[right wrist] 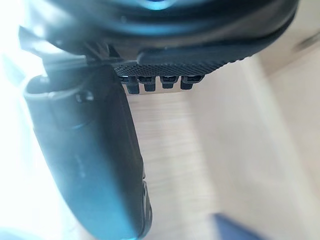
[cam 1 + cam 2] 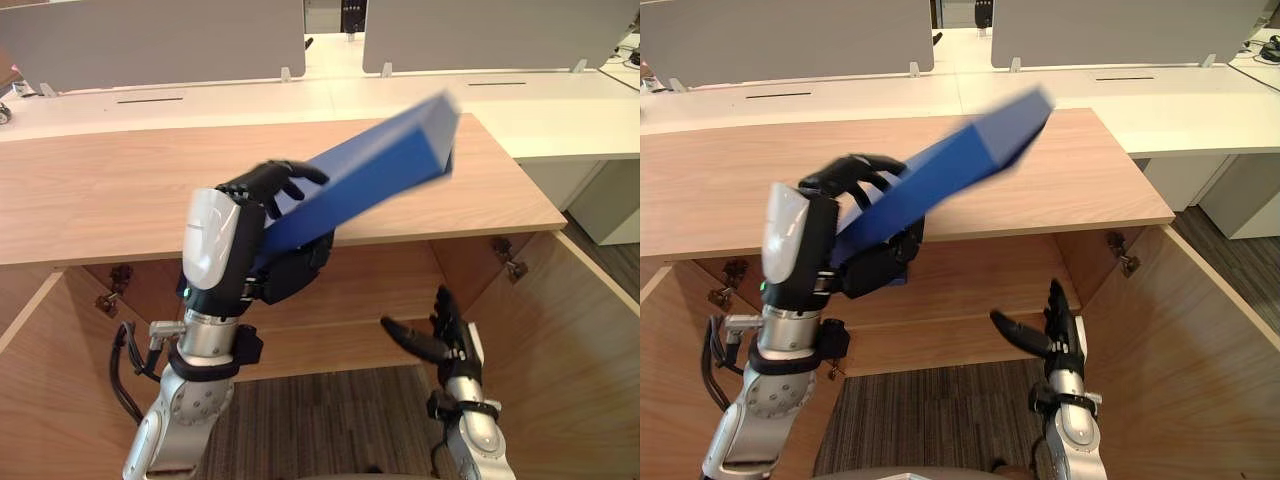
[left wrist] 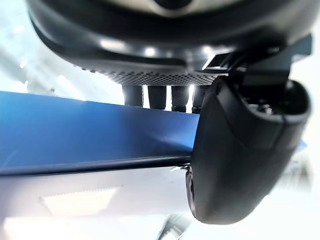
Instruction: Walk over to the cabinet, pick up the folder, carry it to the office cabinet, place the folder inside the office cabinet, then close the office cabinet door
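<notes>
Gripping the blue folder (image 2: 370,170) at its lower end, the left robot hand (image 2: 260,188) has its fingers curled over the upper face and its thumb underneath. The left wrist view shows the same clamp from close up. The folder is held in the air and tilts up towards the right, with its far end above the wooden top of the cabinet (image 2: 100,200). Below that top the cabinet stands open, with the left door (image 2: 40,400) swung out on one side and the right door (image 2: 570,350) on the other. A shelf (image 2: 340,345) runs across inside, and carpet (image 2: 320,420) shows beneath it. Lower and to the right, the right robot hand (image 2: 440,335) is in front of the opening, fingers spread apart and holding nothing. Behind the cabinet lies a white tabletop (image 2: 300,100) with grey screens (image 2: 150,40).
</notes>
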`<state>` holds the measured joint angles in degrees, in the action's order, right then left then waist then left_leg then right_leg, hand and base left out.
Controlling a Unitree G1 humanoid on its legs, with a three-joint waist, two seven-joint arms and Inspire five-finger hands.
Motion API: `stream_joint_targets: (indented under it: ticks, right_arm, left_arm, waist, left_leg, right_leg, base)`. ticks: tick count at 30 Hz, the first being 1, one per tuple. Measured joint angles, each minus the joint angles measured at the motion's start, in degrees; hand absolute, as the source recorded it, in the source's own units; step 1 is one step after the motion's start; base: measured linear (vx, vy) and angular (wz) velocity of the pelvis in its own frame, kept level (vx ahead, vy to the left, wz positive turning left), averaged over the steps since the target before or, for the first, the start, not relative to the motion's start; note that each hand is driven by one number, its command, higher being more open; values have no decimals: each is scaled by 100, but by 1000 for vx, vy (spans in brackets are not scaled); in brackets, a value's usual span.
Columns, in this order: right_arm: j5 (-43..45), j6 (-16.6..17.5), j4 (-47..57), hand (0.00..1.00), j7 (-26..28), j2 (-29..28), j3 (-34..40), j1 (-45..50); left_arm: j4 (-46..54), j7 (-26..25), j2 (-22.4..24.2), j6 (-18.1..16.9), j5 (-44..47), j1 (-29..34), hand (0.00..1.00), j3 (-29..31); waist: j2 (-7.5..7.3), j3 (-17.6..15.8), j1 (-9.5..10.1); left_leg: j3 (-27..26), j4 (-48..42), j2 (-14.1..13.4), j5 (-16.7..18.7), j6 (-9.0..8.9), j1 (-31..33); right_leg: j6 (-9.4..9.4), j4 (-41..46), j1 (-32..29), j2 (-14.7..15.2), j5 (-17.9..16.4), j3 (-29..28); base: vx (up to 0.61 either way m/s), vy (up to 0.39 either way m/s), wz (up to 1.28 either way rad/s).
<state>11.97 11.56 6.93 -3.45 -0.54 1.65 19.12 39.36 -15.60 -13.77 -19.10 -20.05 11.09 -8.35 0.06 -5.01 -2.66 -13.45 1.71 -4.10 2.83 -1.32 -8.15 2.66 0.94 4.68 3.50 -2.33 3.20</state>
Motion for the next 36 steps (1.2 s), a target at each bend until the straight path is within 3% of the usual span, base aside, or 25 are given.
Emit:
stream_joint_targets:
  ticks: [7, 16, 23, 24, 31, 36]
  right_arm:
    - [487, 323, 2070, 100, -7, 96, 85, 10]
    - [665, 499, 2524, 100, 301, 1071, -47, -869]
    - [990, 498, 1786, 100, 673, 2562, -688, -1498]
    - [1152, 492, 1600, 0, 780, 2719, -746, -1536]
    - [2042, 412, 970, 0, 1310, 3454, -1088, -1623]
    - [2073, 306, 786, 0, 1428, 3429, -1115, -1624]
  left_arm:
    - [309, 706, 193, -65, 3327, 479, 0, 161]
    - [298, 1376, 93, -7, 4690, 518, 0, 201]
    - [-41, 2122, -704, 118, 5627, 516, 0, 136]
    - [-175, 2248, -846, 151, 5783, 521, 0, 168]
    - [-646, 2654, -1331, 297, 6405, 533, 0, 218]
    - [-756, 2711, -1359, 267, 6295, 535, 0, 246]
  waist:
    - [-9, -51, -30]
    - [-5, -63, -13]
    - [2, -66, 9]
    - [5, -68, 20]
    - [7, -69, 23]
    - [14, -66, 47]
  left_leg:
    - [-149, -5, 2, 54, 10, 2]
    - [-180, -48, 12, 107, 24, 5]
    - [-141, -73, 28, 106, 24, 18]
    - [-118, -85, 33, 106, 25, 30]
    - [18, -144, 52, 99, 34, 117]
    - [159, -156, 69, 62, 74, 189]
  right_leg:
    - [16, -3, -75, -8, 10, -153]
    - [35, -2, -74, 8, 22, -188]
    - [72, -2, -54, 39, 45, -154]
    - [74, -3, -48, 46, 46, -131]
    - [83, -9, -35, 84, 51, 8]
    - [83, -12, -27, 131, 51, 136]
  base:
    - [17, 1, -11]
    - [2, -1, -2]
    - [-14, -5, 3]
    - [-33, -14, 10]
    - [-20, -13, 10]
    - [-21, -11, 15]
